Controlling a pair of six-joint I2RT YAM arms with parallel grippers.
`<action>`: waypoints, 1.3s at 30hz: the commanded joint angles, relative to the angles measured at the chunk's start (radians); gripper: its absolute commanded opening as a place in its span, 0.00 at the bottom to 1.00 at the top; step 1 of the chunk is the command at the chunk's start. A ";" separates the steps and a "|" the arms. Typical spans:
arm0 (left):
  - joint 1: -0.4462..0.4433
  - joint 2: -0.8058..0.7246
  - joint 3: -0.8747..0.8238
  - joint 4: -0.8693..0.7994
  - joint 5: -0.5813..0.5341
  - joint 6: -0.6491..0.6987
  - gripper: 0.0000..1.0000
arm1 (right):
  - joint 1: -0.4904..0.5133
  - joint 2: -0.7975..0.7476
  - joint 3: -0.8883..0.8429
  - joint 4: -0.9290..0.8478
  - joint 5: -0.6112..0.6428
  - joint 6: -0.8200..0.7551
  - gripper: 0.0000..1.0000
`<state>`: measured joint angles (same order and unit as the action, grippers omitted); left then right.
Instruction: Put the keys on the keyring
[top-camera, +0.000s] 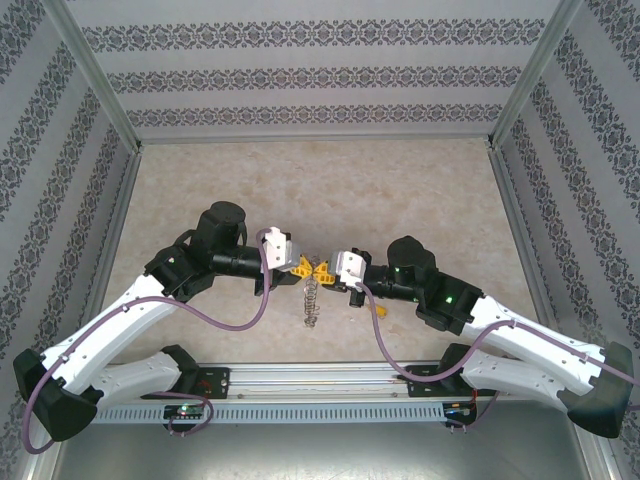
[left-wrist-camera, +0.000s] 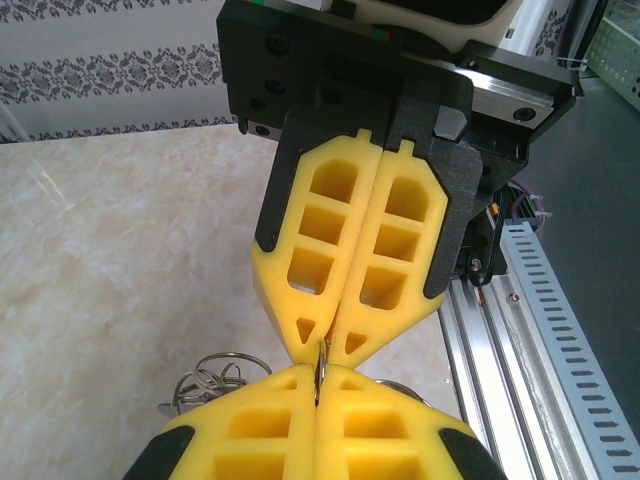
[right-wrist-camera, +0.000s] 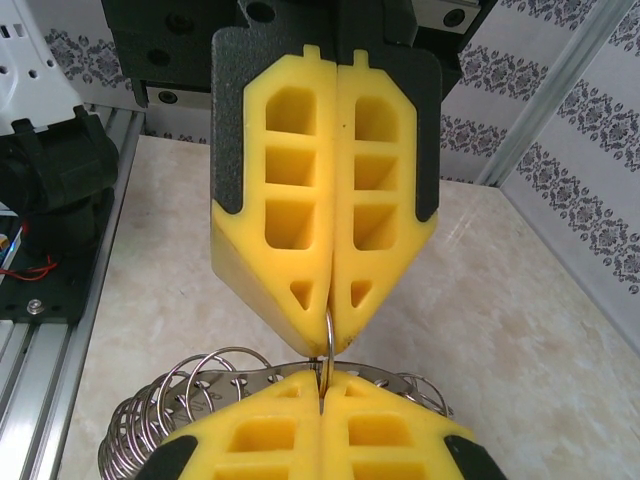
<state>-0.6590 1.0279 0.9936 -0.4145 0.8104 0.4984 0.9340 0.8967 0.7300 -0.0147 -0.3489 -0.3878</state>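
My left gripper (top-camera: 303, 266) and right gripper (top-camera: 325, 270) meet tip to tip above the middle of the table. Both are shut on the same thin silver keyring (right-wrist-camera: 328, 335), which stands edge-on between the two pairs of yellow fingertips. In the left wrist view that keyring (left-wrist-camera: 321, 362) is pinched in my left gripper (left-wrist-camera: 318, 373), with the right gripper (left-wrist-camera: 326, 343) closed on its upper part. The right wrist view has my right gripper (right-wrist-camera: 322, 376) below and the left gripper (right-wrist-camera: 330, 303) above. The keys are hidden from view.
A bunch of silver split rings (right-wrist-camera: 165, 405) on a perforated metal strip (right-wrist-camera: 250, 378) hangs under the grippers, reaching toward the table (top-camera: 420, 190) as a dangling chain (top-camera: 312, 300). The aluminium rail (top-camera: 320, 375) runs along the near edge. Patterned walls enclose the table.
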 joint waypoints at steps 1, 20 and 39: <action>0.005 -0.007 0.033 -0.009 0.035 0.023 0.00 | 0.009 -0.019 0.002 0.060 -0.017 0.021 0.00; 0.005 -0.075 -0.005 0.053 0.014 -0.022 0.00 | -0.036 -0.091 -0.079 0.117 0.046 0.135 0.35; 0.011 -0.107 -0.061 0.105 -0.132 -0.376 0.00 | -0.267 -0.111 -0.058 -0.499 0.367 0.851 0.34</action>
<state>-0.6590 0.9592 0.9520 -0.3565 0.7086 0.1806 0.6964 0.7830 0.6464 -0.2935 -0.0299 0.2966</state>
